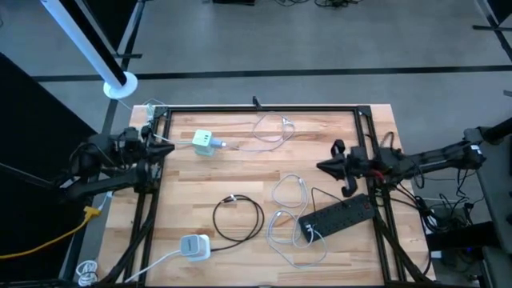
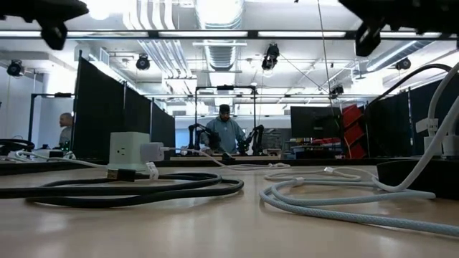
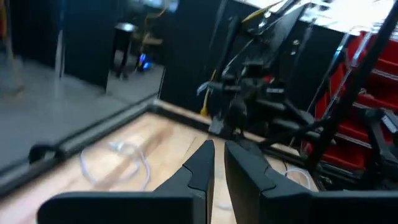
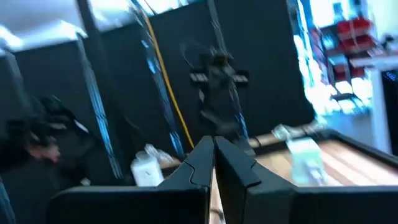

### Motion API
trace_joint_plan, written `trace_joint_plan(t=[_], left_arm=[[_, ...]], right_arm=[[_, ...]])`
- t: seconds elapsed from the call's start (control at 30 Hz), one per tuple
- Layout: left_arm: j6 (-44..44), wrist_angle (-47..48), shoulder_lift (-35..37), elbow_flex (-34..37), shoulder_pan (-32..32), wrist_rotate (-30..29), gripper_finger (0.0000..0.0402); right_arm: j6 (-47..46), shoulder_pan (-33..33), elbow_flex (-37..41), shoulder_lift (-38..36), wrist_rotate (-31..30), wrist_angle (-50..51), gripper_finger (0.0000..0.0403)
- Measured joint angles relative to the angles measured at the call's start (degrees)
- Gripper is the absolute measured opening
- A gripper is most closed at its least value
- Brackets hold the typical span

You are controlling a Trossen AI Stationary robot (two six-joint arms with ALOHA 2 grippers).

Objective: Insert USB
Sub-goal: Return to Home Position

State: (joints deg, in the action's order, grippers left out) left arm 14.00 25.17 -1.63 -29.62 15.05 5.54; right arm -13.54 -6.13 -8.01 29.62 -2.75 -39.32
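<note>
A pale green cube charger (image 1: 206, 142) stands on the table at the far left, with a white cable (image 1: 272, 132) running off its right side. A black coiled cable (image 1: 238, 218) lies on the table in the middle. Its plug end (image 2: 125, 174) rests on the coil beside a white tag. My left gripper (image 1: 164, 150) is shut, level and above the table's left edge, touching nothing; the left wrist view shows its fingers (image 3: 217, 149) empty. My right gripper (image 1: 322, 166) is shut above the right side, also empty, as the right wrist view (image 4: 213, 144) shows.
A black power strip (image 1: 336, 216) lies near the right edge, with white cable loops (image 1: 288, 210) beside it. A white adapter (image 1: 193, 246) with its cord sits at the near left. A black frame (image 1: 264, 107) runs round the table. People stand in the room beyond (image 2: 224, 132).
</note>
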Motion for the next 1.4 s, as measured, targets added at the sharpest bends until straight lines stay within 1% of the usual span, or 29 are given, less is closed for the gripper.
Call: trace_joint_plan(t=[0.07, 0.13, 0.2, 0.23, 0.3, 0.5, 0.6, 0.67, 0.73, 0.87, 0.97, 1.03, 1.13, 1.2, 1.27, 1.4], left_arm=[[-1.95, -4.47, 0.26, 2.84, 0.0, 2.22, 0.0025], [-2.31, -8.96, 0.61, 5.95, 0.0, 3.91, 0.0025], [-3.19, -13.48, 0.98, 8.83, 0.0, 5.23, 0.0024], [-4.21, -15.67, 1.25, 10.15, -0.02, 5.84, 0.0023], [-6.19, -18.93, 1.55, 12.23, -0.04, 5.97, 0.0023], [-10.56, -19.9, 1.57, 14.08, -0.06, 6.49, 0.0023], [-12.65, -19.03, 1.59, 14.52, -0.04, 6.6, 0.0023], [-13.84, -18.58, 1.61, 14.93, -0.04, 6.55, 0.0023], [-13.88, -17.71, 1.62, 15.76, -0.04, 6.87, 0.0023], [-12.62, -18.18, 1.62, 17.61, -0.07, 9.44, 0.0023], [-12.28, -19.07, 1.64, 19.87, -0.11, 10.1, 0.0023], [-11.99, -18.95, 1.53, 21.58, -0.11, 9.1, 0.0023], [-11.29, -19.75, 1.66, 24.39, -0.09, 5.04, 0.0022], [-11.02, -20.06, 1.66, 25.87, -0.07, 3.77, 0.0022], [-9.89, -21.8, 1.66, 26.89, -0.07, 3.88, 0.0022], [-8.09, -25.09, 1.66, 28.1, -0.52, 6.52, 0.0022]], right_arm=[[-0.18, 0.0, 3.96, -2.24, 0.22, -4.43, 0.0], [-1.66, 0.05, 6.93, -5.22, 0.23, -4.98, 0.0], [-2.62, 0.16, 7.41, -8.84, 1.48, -0.43, 0.0], [-1.97, 0.17, 7.42, -10.82, 2.55, 2.66, 0.0], [-0.28, 0.21, 7.43, -14.83, 2.81, 7.77, 0.0], [1.17, 0.53, 7.41, -29.79, 2.79, 21.25, 0.0], [2.01, 0.75, 7.26, -28.96, 3.15, 23.78, 0.0], [3.24, 0.96, 7.25, -28.78, 1.87, 24.3, 0.0], [4.62, 1.19, 7.34, -29.36, -0.31, 24.27, 0.0], [7.11, 1.39, 7.37, -29.66, -5.27, 24.75, 0.0], [7.17, 1.44, 7.37, -29.57, -7.53, 27.7, 0.0], [7.15, 1.44, 7.37, -29.5, -7.58, 29.63, 0.0], [7.17, 1.42, 7.38, -29.5, -7.57, 31.98, 0.0], [7.17, 1.42, 7.39, -29.32, -7.58, 33.48, 0.0], [7.17, 1.42, 7.39, -29.04, -7.6, 33.69, 0.0], [7.17, 1.42, 7.39, -28.39, -7.6, 33.7, 0.0]])
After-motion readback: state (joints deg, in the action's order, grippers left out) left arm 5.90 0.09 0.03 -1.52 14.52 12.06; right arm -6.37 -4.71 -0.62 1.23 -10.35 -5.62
